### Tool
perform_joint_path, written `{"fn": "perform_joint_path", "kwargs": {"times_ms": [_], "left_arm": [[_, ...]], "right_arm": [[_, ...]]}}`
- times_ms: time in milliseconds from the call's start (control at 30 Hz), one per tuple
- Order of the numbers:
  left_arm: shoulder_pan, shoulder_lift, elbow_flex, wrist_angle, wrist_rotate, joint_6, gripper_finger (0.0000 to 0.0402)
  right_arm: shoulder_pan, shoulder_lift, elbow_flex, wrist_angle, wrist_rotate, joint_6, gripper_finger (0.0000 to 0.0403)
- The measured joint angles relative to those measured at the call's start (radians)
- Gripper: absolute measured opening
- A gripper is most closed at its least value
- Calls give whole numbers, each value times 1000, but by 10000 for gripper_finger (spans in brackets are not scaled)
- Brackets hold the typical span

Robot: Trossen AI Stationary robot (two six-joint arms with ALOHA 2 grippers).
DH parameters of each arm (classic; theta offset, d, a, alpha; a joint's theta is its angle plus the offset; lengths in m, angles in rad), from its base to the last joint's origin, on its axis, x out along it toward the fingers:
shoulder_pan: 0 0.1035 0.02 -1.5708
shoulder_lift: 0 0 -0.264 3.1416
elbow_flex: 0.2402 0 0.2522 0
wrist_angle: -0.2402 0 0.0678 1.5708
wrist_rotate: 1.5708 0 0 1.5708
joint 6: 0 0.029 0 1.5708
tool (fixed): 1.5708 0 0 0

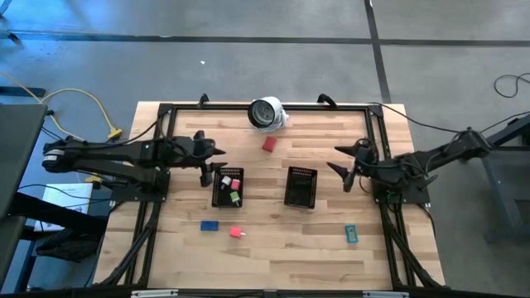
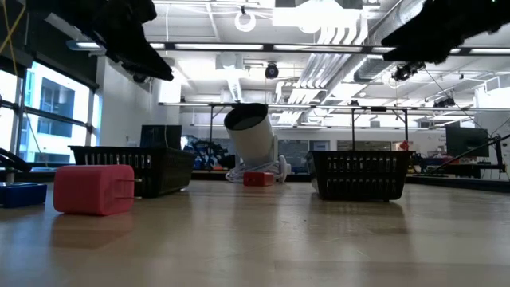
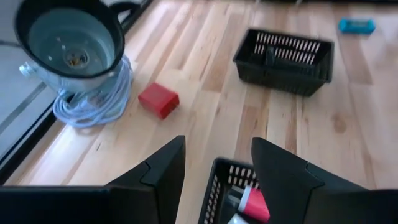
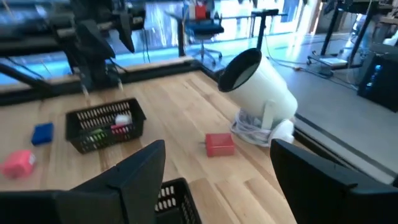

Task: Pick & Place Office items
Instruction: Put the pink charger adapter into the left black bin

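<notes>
Two black mesh trays stand mid-table. The left tray [image 1: 228,189] holds pink, green and white pieces; the right tray [image 1: 301,187] shows one dark piece inside. Loose on the wood lie a red piece [image 1: 269,144], a blue piece [image 1: 209,224], a pink piece [image 1: 237,233] and a teal piece [image 1: 351,234]. My left gripper [image 1: 211,165] hangs open above the left tray's far left corner [image 3: 217,180]. My right gripper [image 1: 341,168] hangs open to the right of the right tray, holding nothing [image 4: 217,162].
A white round lamp-like object [image 1: 267,113] with a coiled white cord lies on its side at the far edge, just behind the red piece. A black frame [image 1: 166,116] runs around the table's rim. Bare wood lies between the trays and along the near edge.
</notes>
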State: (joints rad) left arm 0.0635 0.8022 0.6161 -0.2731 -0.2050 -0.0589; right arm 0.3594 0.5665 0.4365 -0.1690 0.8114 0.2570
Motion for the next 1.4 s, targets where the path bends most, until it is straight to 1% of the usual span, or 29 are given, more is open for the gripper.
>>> {"fn": "perform_joint_path", "kwargs": {"times_ms": [100, 200, 300, 433, 533, 667, 733, 900, 1200, 1400], "left_arm": [[0, -26, -27, 64, 44, 0, 176], [-4, -45, -64, 157, 101, 14, 176], [-10, -56, -103, 231, 117, 18, 176], [-10, -56, -135, 271, 117, 17, 176], [-10, -56, -159, 314, 117, 15, 176], [-10, -56, -181, 372, 116, 14, 176], [-10, -56, -188, 392, 116, 14, 176], [-10, -53, -190, 395, 116, 14, 176], [-10, -53, -190, 395, 114, -17, 176], [-10, -53, -190, 395, 114, -18, 176]], "right_arm": [[24, -76, -89, 103, 0, -22, 278], [45, -147, -169, 248, -11, -81, 278], [61, -203, -228, 356, -36, -154, 278], [66, -243, -245, 384, -71, -175, 278], [66, -246, -245, 383, -109, -176, 278], [66, -235, -245, 372, -117, -174, 278], [66, -228, -245, 366, -139, -173, 278], [66, -206, -255, 387, -212, -176, 278], [66, -199, -358, 567, -200, -212, 278], [66, -199, -358, 578, -200, -221, 278]]}}
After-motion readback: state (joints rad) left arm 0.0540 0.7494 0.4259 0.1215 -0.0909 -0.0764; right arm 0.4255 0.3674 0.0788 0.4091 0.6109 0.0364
